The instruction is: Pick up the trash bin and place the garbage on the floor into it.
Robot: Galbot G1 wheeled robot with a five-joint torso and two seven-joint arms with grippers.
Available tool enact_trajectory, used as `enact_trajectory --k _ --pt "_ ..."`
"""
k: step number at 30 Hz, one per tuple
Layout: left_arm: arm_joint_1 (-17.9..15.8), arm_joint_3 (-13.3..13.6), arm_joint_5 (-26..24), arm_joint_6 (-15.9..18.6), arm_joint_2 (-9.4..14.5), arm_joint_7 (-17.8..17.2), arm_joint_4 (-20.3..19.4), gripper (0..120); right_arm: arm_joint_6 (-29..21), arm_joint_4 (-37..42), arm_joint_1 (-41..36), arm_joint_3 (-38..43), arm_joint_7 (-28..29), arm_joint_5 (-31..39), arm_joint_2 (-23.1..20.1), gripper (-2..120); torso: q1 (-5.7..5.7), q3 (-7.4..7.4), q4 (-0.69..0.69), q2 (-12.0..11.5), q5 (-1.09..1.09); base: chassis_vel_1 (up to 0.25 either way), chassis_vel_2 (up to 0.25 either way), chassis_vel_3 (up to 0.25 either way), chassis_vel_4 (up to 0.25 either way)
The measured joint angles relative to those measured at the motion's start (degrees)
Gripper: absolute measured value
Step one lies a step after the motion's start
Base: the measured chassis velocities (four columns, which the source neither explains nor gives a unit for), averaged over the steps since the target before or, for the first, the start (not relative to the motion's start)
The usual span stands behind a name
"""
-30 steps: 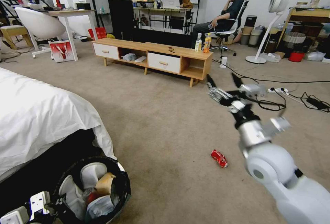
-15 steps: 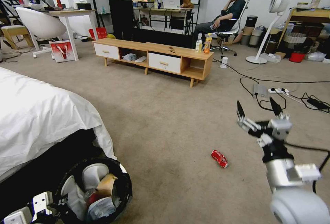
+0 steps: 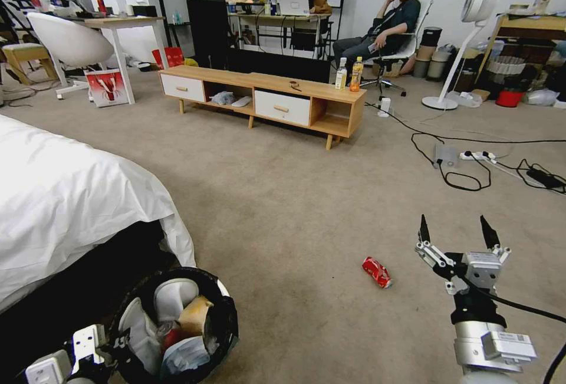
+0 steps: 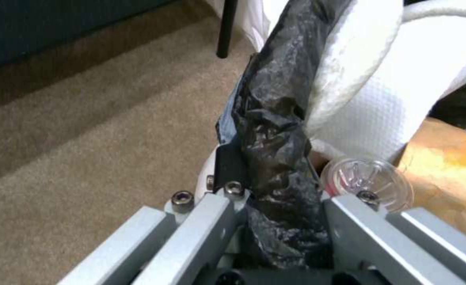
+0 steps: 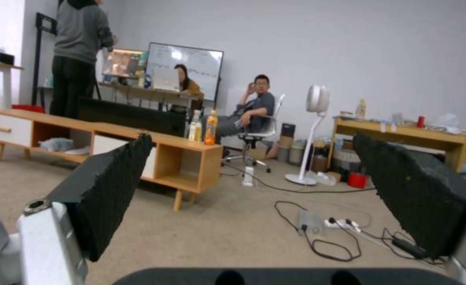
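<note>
On the carpet, near the bed's foot: the trash bin (image 3: 221, 319) — a round bin lined with a black bag, sitting by the hanging edge of the white sheet (image 3: 71, 195).
Bin contents: crumpled white tissues (image 3: 171, 298), a brown paper bag (image 3: 194, 316) and something red between them; the left wrist view also shows a clear domed lid (image 4: 367, 180) inside the rim.
Left gripper (image 4: 275, 206): clamped on the bin's rim, its fingers pressed against the bunched black bag, one outside the wall and one inside.
Left arm in the head view: at the lower left corner, touching the bin's near side.
Crushed red can (image 3: 376, 271): lying on its side on open carpet (image 3: 283, 213), well apart from the bin and to its right.
Right gripper (image 3: 455, 236): held above the carpet just right of the can, black fingertips (image 3: 423, 229) spread wide and pointing up and forward — nothing between them.
Right wrist view: both black pads (image 5: 111, 186) stand far apart, facing the low wooden cabinet (image 5: 180, 158).
Cabinet top: two upright drink bottles (image 3: 348, 74) at its right end.
</note>
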Motion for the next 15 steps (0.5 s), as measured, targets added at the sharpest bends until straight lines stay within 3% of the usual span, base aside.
enact_trajectory --k 15 --pt "-0.48 0.65 0.19 -0.39 -0.13 0.63 -0.30 3 -0.09 0.20 -0.80 1.61 0.21 -0.28 0.39 97 0.00 0.00 -0.01 0.00 0.00 0.000 0.000 0.000 0.000"
